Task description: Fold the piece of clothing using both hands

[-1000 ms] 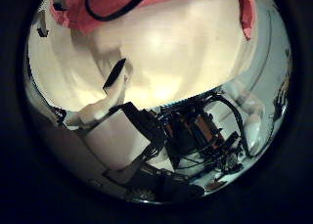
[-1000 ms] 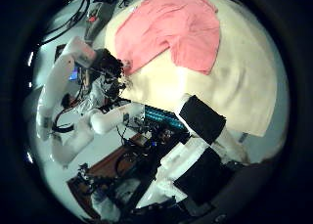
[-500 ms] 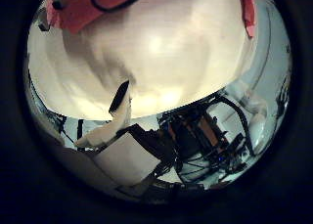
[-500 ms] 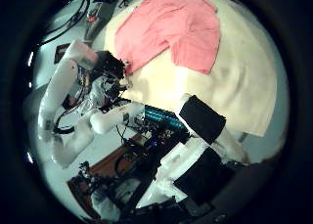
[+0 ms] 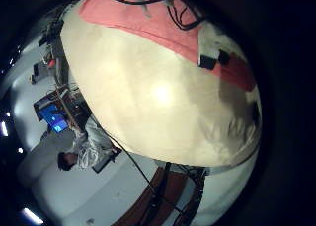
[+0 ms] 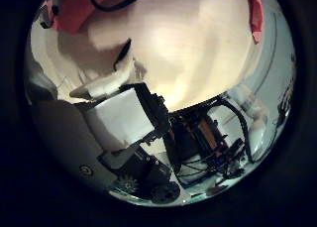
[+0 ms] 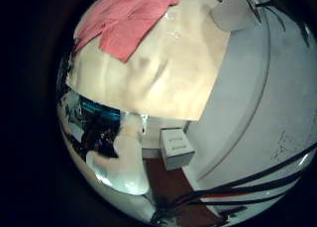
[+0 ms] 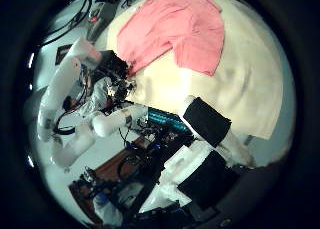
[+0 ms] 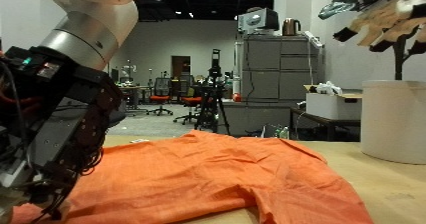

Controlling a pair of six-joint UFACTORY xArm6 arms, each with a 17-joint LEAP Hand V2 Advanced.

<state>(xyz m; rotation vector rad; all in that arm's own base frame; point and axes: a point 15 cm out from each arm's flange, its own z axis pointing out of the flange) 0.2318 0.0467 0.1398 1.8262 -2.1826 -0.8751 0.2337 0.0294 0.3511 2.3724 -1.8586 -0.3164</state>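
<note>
An orange garment [image 9: 213, 174] lies spread flat on the pale table [image 9: 386, 179]. My left hand [image 9: 53, 154] hangs low at the garment's near edge, fingers relaxed, gripping no cloth. My right hand [image 9: 386, 19] is high above the table, fingers straight, holding nothing. The right thumb side palm view shows the whole garment [image 8: 180, 29] from high up, with the left hand [image 8: 112, 69] beside its edge. The garment also shows in the right little finger side palm view [image 7: 124, 24], the left little finger side palm view [image 5: 138, 19] and the left thumb side palm view [image 6: 69, 14].
On the table stands a white cylindrical bin; behind the table stand a grey cabinet [image 9: 273, 79] and a box [image 9: 333, 102]. Bare table [image 8: 230, 79] stretches away from the garment under the right hand. A finger of the left hand [image 6: 124, 118] reaches into its thumb side view.
The left thumb side view has shifted, and the left hand's finger now sits a little higher in it. The right thumb side view is nearly unchanged. The garment lies as before.
</note>
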